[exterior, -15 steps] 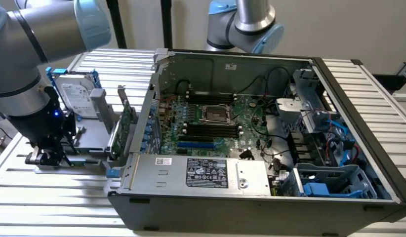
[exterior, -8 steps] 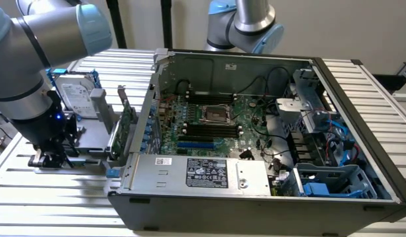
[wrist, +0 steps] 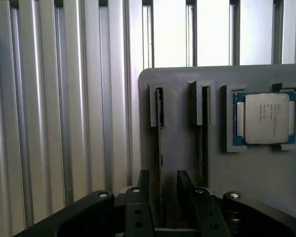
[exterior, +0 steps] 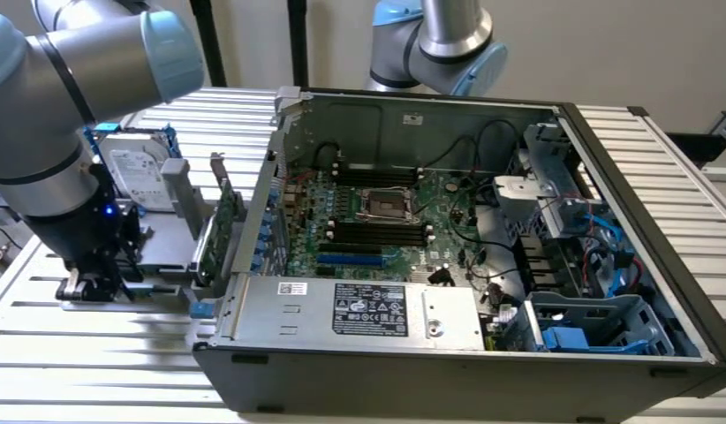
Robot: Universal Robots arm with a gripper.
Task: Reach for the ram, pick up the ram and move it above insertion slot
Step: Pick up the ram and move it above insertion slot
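- The open computer case [exterior: 457,353] takes up most of the slatted metal table [exterior: 92,353], with its motherboard [exterior: 387,212] in plain sight.
- The robot arm [exterior: 45,132] comes down on the exterior view's left, outside the case.
- It's reaching over a grey holder [wrist: 180,138] parked just beside the case wall.
- A hard drive [exterior: 137,168] with blue rails stands at the back of that holder, and a green card [exterior: 228,216] stands upright next to the case.
- The gripper [wrist: 163,174] is low over the holder with its fingers [wrist: 144,187] spread apart.
- The ram [wrist: 160,148] stands on edge in its slot, right between those fingers, with a small gap on each side, so nothing's grabbed.
- A second stick [wrist: 204,138] stands in the neighbouring slot.
- A processor chip [wrist: 266,118] lies flat in its own pocket beside that.
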